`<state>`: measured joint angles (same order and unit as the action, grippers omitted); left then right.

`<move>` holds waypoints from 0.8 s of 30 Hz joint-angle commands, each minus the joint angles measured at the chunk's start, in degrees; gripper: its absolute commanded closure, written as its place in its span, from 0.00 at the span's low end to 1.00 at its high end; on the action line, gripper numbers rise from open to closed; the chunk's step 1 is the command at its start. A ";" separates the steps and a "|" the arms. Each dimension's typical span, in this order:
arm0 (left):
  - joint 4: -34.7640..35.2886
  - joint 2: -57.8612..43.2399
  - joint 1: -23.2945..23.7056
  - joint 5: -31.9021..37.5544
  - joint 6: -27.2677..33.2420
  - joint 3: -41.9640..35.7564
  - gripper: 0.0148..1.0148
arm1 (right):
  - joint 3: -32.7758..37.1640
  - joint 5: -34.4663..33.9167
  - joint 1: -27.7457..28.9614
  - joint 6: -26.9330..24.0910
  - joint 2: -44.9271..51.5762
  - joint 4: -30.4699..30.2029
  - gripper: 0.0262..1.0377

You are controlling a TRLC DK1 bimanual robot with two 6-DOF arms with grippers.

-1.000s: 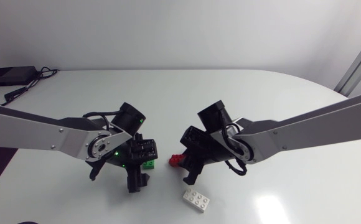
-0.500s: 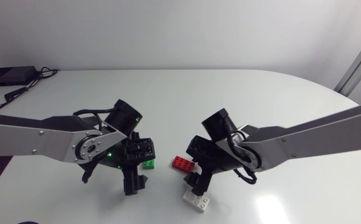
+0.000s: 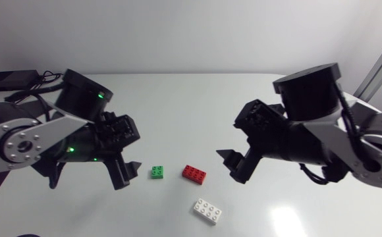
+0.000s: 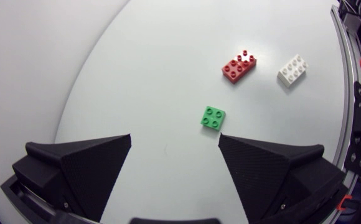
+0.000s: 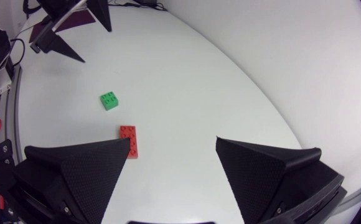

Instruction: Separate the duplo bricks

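3 Duplo bricks lie singly on the white tabletop [image 3: 197,105], none touching another, about midway between its left and right edges and toward its near edge.

The green brick [image 3: 157,172] is a small square with 4 studs in 2 rows of 2, flat and studs up. Just to its right, with a bare gap between them, lies the red brick [image 3: 193,174], longer, with 2 rows of studs, also studs up. The white brick [image 3: 207,211], long like the red one and carrying 2 rows of studs, lies closer to the near edge than the other 2, a little right of the red brick and turned at a slant to that edge.

The left gripper [image 3: 126,174] hangs above the tabletop left of the green brick, its 2 wedge fingers spread wide and grasping nothing. In the left wrist view the green brick [image 4: 213,117] sits just ahead of the gap between the fingers, with red [image 4: 238,65] and white [image 4: 293,68] farther ahead.

The right gripper [image 3: 230,166] hangs to the right of the red brick, likewise released and empty. In its wrist view the red brick [image 5: 129,140] lies by the tip of 1 finger and green [image 5: 109,99] beyond it.

A small black box [image 3: 10,80] with cables sits at the tabletop's far left corner.
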<state>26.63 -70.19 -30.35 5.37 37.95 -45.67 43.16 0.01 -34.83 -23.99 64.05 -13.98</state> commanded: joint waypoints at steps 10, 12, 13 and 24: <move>7.03 19.83 1.08 8.78 -8.07 -2.23 0.03 | 2.90 -15.92 2.31 4.92 -20.55 -14.06 0.04; 8.52 22.64 1.17 9.84 -8.42 -2.49 0.03 | 3.16 -18.38 2.22 5.71 -23.71 -15.20 0.04; 9.31 23.70 1.26 10.10 -8.77 -2.67 0.03 | 3.07 -20.49 2.05 5.97 -24.76 -15.47 0.04; 17.40 37.15 3.45 13.27 -12.47 -3.20 0.03 | 1.58 -30.51 4.42 6.59 -36.37 -19.86 0.04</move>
<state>43.24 -35.09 -27.68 17.74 27.62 -47.16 45.17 -29.47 -31.40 -18.79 29.21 -32.60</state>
